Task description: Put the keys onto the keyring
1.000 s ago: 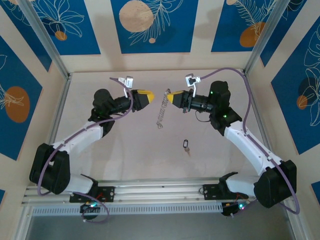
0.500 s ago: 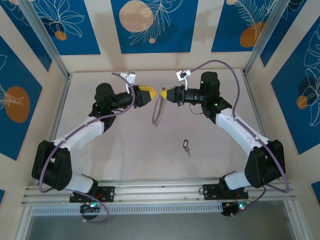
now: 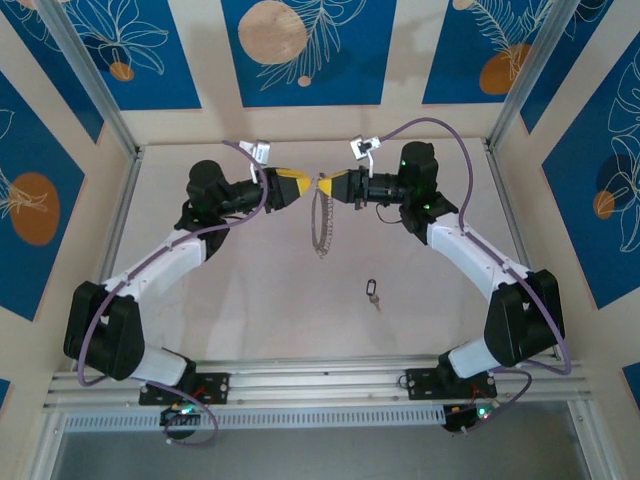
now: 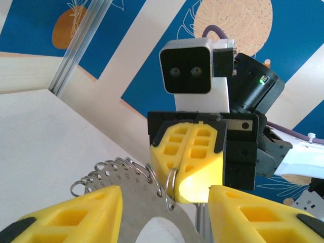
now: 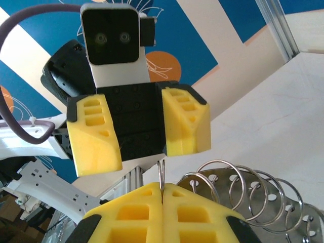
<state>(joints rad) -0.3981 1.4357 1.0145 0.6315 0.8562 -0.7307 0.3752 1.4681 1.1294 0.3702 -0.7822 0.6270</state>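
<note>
The right end effector (image 3: pixel 328 186) was clenched on the keyring (image 3: pixel 320 228), which hung over the bench (image 3: pixel 250 300). The left end effector (image 3: pixel 300 185) faced it, released. The key (image 3: pixel 372 291) lay well apart, unthreaded. Next, the left probably needed to grip the keyring.

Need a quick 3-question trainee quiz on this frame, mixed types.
1. True or false: the key is on the keyring.
2. What grips the keyring? A) left gripper B) right gripper C) nothing
3. Fill in: the left gripper's jaws stand ____.
Key: 1 false, it lies on the table; 2 B; 3 open.
</note>
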